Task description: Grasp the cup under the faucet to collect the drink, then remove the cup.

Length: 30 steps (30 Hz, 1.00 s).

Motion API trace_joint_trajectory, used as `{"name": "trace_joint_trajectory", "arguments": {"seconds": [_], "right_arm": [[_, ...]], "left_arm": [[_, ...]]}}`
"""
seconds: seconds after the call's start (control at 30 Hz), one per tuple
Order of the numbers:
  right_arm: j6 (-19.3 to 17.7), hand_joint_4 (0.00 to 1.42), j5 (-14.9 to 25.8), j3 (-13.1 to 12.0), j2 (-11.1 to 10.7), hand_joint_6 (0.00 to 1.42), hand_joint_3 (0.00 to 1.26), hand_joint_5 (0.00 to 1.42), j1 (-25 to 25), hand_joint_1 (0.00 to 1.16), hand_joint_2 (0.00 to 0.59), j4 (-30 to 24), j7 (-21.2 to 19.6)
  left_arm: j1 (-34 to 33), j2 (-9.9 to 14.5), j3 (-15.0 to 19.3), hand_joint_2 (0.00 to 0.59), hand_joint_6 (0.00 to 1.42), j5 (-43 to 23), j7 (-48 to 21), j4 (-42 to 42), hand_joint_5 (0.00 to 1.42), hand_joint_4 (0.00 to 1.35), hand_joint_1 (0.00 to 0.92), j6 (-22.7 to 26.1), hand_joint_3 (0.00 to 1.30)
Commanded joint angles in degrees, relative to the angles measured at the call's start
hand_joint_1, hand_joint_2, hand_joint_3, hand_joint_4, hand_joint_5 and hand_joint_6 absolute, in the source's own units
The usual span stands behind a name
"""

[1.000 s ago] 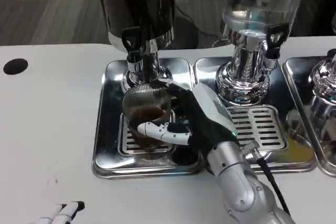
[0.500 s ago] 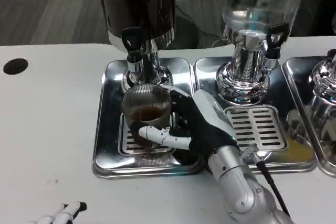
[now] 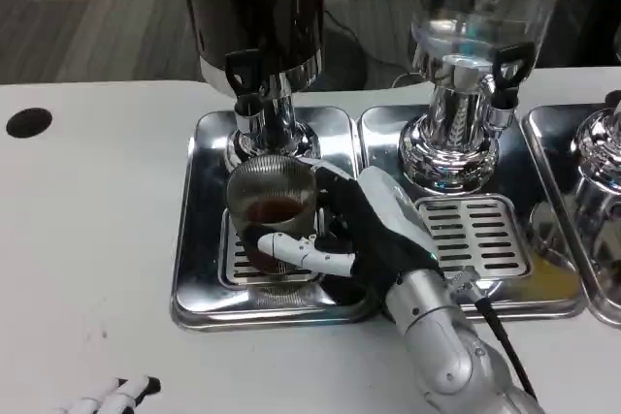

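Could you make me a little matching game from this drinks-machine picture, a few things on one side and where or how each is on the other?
Things:
1. cup
2. right hand
3. clear dispenser
4. black hole

Descriptions:
A. in the white tabletop, far left
B. wrapped around the cup
C. holds brown drink, below the dark dispenser's faucet
D. stands right of the dark dispenser

Pairs: 1-C, 2-B, 3-D, 4-A
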Motion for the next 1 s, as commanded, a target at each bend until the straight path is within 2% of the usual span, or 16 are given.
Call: {"name": "trace_joint_trajectory", "arguments": {"seconds": [0.03,0.43,0.73,1.0], "right_arm": [[-1.83,0.3,0.06,-0.46,-0.05,0.33,0.27,0.36,0.0,0.48,0.123,0.74,-1.47],[-4.79,0.41,1.06,-1.3,0.56,0.43,0.36,0.47,0.72,0.53,0.148,1.31,-3.59],[-6.25,0.43,1.76,-1.94,0.34,0.46,0.38,0.49,1.2,0.53,0.148,1.16,-3.87],[-7.33,0.43,2.34,-2.75,-0.75,0.47,0.39,0.49,2.8,0.53,0.156,-2.57,-2.91]], "left_arm": [[0.33,-0.08,0.07,0.127,0.51,-0.26,-0.29,-0.31,0.26,0.2,0.003,0.13,0.25],[0.83,-0.08,0.17,0.127,0.51,-0.47,0.35,0.26,0.27,0.22,0.015,-0.09,0.26],[0.72,-0.08,-0.12,0.127,0.51,-0.25,0.3,0.49,0.28,0.22,0.018,-0.09,0.26],[-0.03,-0.07,-0.21,0.128,0.51,-0.31,-0.31,0.2,0.29,0.22,0.018,0.21,0.26]]}}
